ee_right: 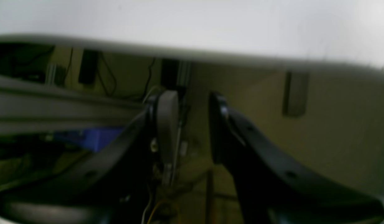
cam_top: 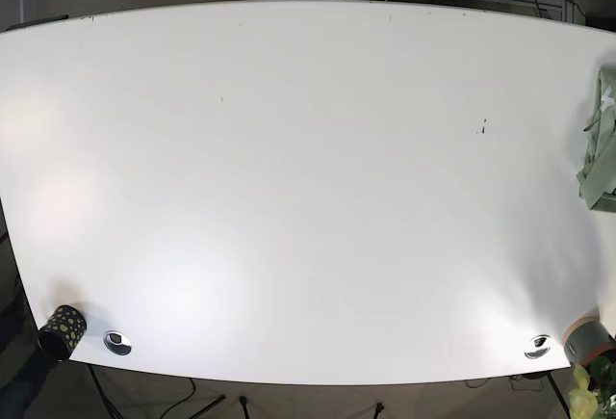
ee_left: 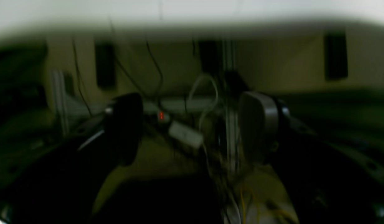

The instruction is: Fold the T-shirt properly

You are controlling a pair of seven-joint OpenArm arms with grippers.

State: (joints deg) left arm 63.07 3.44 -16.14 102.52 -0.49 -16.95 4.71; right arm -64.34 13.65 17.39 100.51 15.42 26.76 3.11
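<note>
Base view gives us the wide white counter (cam_top: 289,197), and the T-shirt (cam_top: 602,144) is a pale green bundle sitting right at the right edge, partly cut off by the frame, roughly halfway along that edge. Just the gripper tips show at the top edge from up here. Down at the near left corner stands a dark speckled cup (cam_top: 62,331), with a small metal disc (cam_top: 117,342) just beside it. At the near right corner there's a second metal disc (cam_top: 538,346), and just past it, off the corner, a grey pot (cam_top: 587,338).

Left wrist view now, dark and blurred: the left gripper (ee_left: 192,127) hangs out past the counter's edge, jaws spread wide, nothing between them. Cables and a small white box (ee_left: 185,134) with a tiny red light (ee_left: 161,115) near it show through the gap.

Right wrist view: the right gripper (ee_right: 188,124) also sits out past the counter's edge, jaws parted by a narrower gap, empty. A blue block (ee_right: 92,137) lies off to its side.
</note>
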